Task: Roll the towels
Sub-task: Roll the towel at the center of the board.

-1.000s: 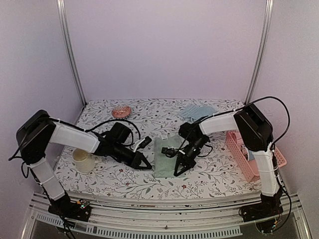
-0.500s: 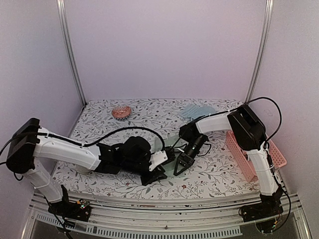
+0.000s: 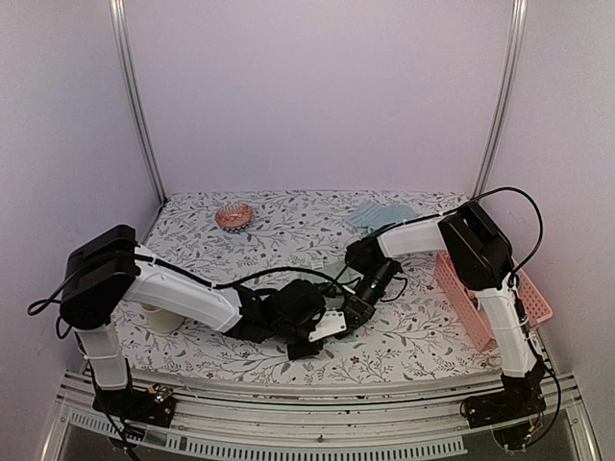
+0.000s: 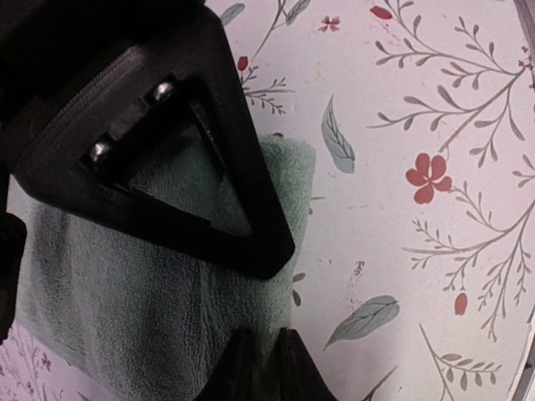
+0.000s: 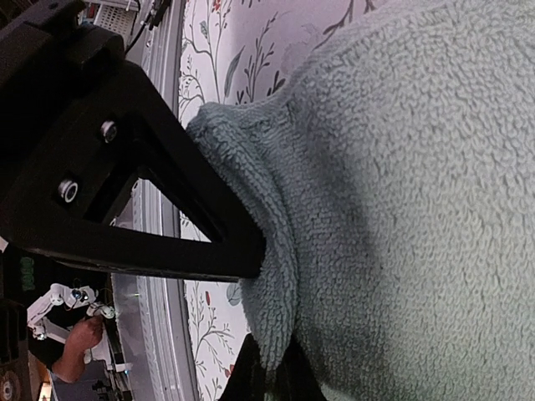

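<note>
At lower centre of the top view, on the white floral-print table cover (image 3: 413,336), both arms converge on one spot. The pale sage-green terry hand towel (image 4: 125,317) is almost fully hidden under them there.

Right gripper (image 5: 261,313): clamped tight on a bunched fold of that towel. In the right wrist view a thick lip of fabric at lower left is pinched between the two black tips. The rest of the towel fills the right side of the frame.

Left gripper (image 4: 263,309): jaws narrow, tips set down on the towel near its right-hand edge, with a strip of pile between them. Can't tell whether it's actually pinching or just resting. The towel sits left and bottom-left in the left wrist view, bare table cover to the right.

Second one, a light blue ribbed terry towel (image 3: 381,213), lies upper right of centre, well apart from both grippers. Not rolled, by the look of it. Pink slotted plastic basket (image 3: 459,298) is at the right, well apart from the work.

Risks, my read:
- In the top view the two grippers look just beside each other. Any inward move and they could hit, or one could trap the other's fabric.
- Left hold looks shallow. If it slips while the right pulls, the towel drags across the cover instead of turning over, and the fold opens.
- Right has a bunched lip, not an even edge, so the roll likely comes out skewed or loose.
- Soft terry, no stiffness: release too soon and it flops open.
</note>
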`<state>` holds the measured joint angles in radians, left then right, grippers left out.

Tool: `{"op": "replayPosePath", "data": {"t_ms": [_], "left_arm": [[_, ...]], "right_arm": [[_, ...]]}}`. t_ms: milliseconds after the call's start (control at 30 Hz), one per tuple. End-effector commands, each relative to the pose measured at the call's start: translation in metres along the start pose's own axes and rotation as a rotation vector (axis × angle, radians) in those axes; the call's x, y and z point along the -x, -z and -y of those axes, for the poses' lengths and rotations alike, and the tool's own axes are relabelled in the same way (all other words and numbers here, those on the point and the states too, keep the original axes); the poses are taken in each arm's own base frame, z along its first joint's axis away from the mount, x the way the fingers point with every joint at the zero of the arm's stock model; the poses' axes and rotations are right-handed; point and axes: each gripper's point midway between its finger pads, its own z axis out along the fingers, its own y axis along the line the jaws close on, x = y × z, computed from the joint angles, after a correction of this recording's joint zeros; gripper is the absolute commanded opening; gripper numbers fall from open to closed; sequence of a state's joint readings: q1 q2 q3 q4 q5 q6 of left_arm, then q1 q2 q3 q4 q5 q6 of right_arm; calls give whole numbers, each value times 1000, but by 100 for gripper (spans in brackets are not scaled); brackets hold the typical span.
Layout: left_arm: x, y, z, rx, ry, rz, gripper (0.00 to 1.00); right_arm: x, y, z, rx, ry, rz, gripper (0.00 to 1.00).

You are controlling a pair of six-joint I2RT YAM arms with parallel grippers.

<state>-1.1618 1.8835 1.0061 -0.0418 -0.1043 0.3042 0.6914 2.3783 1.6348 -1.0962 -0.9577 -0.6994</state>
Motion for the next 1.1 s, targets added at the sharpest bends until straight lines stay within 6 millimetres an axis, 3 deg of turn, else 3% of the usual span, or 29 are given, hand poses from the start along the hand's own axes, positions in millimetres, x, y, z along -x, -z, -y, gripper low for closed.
{"op": "replayPosePath", "data": {"t_ms": [0, 167, 333, 433, 567, 667, 833, 1067], "left_arm": [[-7, -10, 1, 10, -29, -44, 12], [-17, -10, 3, 13, -30, -74, 13], [-24, -9, 12, -21, -34, -87, 18], [-25, -9, 14, -26, -40, -85, 21], [-23, -12, 19, -47, -40, -80, 21], [-18, -11, 18, -35, -48, -68, 21], [-14, -9, 11, 15, -54, -70, 21], [-22, -12, 0, 90, -68, -110, 26]], "right_arm": [[-77, -26, 60, -176, -92, -279, 4], [-58, -3, 27, -156, -14, -224, 12], [-28, 54, -24, -201, 141, -65, 23], [-29, 68, -29, -241, 163, -24, 24], [-20, 74, -8, -345, 136, 19, 24], [-5, 87, 34, -505, 78, 11, 24], [17, 87, 76, -581, 12, -3, 23], [24, 66, 89, -581, 50, -43, 23]]}}
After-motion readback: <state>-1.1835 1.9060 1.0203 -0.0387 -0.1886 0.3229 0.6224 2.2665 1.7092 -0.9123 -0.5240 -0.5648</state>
